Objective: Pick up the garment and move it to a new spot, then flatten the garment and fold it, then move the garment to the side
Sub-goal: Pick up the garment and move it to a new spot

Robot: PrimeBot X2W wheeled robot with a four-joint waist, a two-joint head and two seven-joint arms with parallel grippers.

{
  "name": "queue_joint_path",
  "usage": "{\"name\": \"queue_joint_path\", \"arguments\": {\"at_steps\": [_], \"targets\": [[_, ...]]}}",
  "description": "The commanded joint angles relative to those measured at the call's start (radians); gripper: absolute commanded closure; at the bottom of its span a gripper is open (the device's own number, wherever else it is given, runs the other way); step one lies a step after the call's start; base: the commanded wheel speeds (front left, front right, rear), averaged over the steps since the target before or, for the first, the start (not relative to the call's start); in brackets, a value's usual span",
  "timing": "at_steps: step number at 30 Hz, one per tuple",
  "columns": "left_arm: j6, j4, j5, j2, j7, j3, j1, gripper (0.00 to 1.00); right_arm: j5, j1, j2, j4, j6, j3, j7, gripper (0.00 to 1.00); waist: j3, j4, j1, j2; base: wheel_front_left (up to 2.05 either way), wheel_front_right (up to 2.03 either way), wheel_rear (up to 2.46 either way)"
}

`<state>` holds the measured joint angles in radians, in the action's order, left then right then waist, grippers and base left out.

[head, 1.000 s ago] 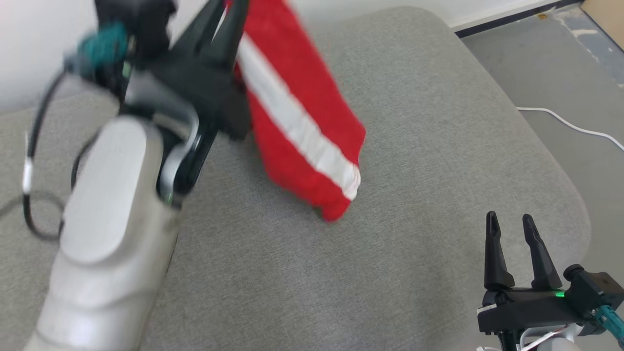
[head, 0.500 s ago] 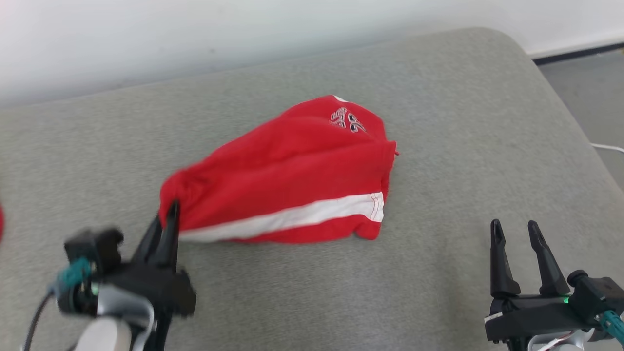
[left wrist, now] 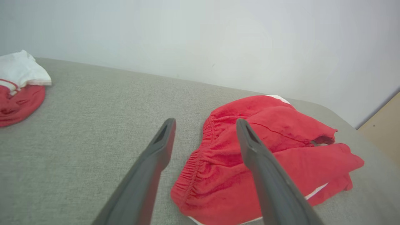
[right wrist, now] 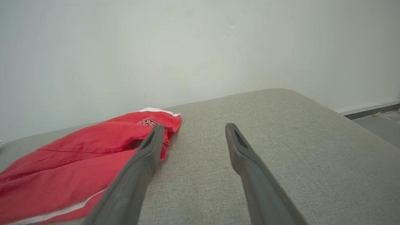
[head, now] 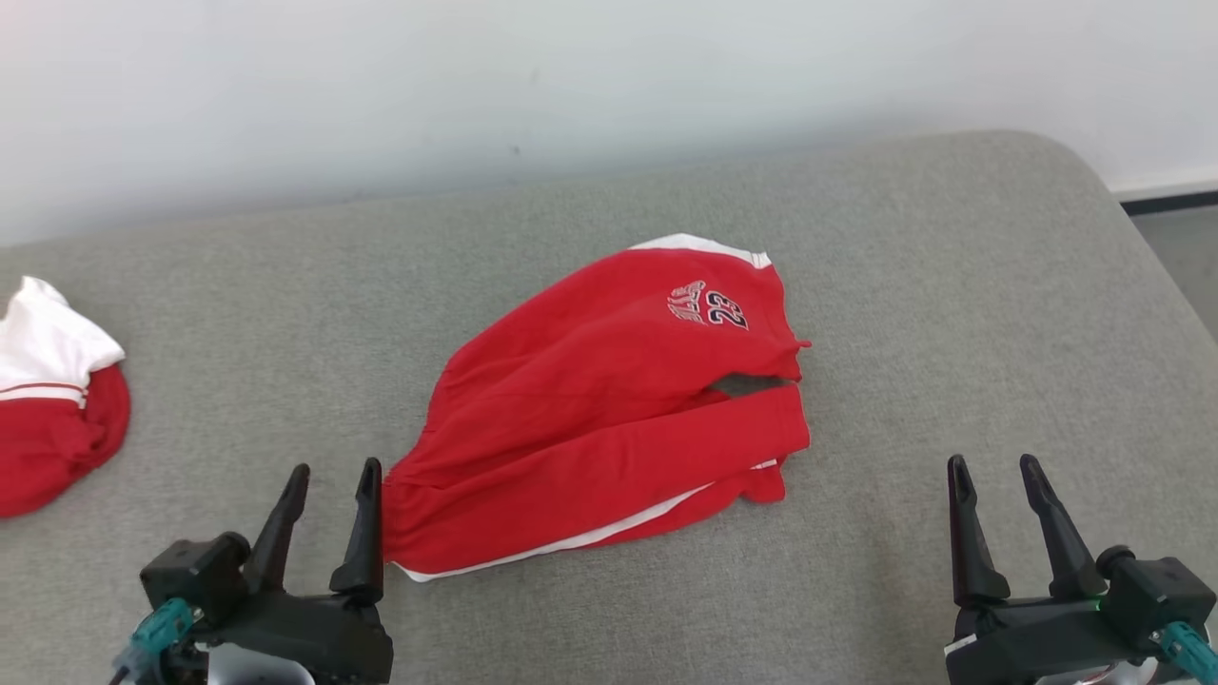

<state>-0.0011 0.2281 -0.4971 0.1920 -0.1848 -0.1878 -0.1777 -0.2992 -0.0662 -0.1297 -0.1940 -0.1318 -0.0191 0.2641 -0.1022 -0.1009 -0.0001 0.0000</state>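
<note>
One left gripper [head: 337, 466], near left: fingers spread wide, nothing between them, its right-hand finger just beside the gathered waistband of the garment [head: 609, 419]; contact not discernible. One right gripper [head: 992, 461], near right: fingers likewise parted and empty, well apart from the cloth. The garment itself: red shorts, white side stripe, "23" emblem, lying creased and loosely doubled at the middle of the grey cushion [head: 952, 314], waistband near left, leg ends far right. One second red-and-white garment [head: 52, 409], bunched at the cushion's left edge. Pale wall [head: 571, 76] beyond.
</note>
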Motion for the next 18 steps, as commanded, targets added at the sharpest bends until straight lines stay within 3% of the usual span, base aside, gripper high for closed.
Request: {"name": "queue_joint_path", "arguments": {"at_steps": [1,11,18], "targets": [[-0.003,0.005,0.012,-0.002,-0.028,0.004,-0.001,0.0,-0.002,0.011,-0.006,0.002,0.002,-0.005,0.001,0.0,0.026,0.019,0.0001,0.0,0.0,0.0,0.0],[0.007,-0.091,0.133,-0.02,-0.08,0.113,0.074,0.0,0.0,0.04,-0.021,0.01,0.002,-0.018,0.001,0.0,0.063,0.062,0.0001,0.0,0.0,0.0,0.0],[-0.034,-0.179,0.252,-0.074,-0.08,0.201,0.157,0.0,-0.006,0.053,-0.029,0.01,0.002,-0.029,0.001,0.0,0.067,0.084,0.0001,0.0,0.0,0.0,0.0]]}}
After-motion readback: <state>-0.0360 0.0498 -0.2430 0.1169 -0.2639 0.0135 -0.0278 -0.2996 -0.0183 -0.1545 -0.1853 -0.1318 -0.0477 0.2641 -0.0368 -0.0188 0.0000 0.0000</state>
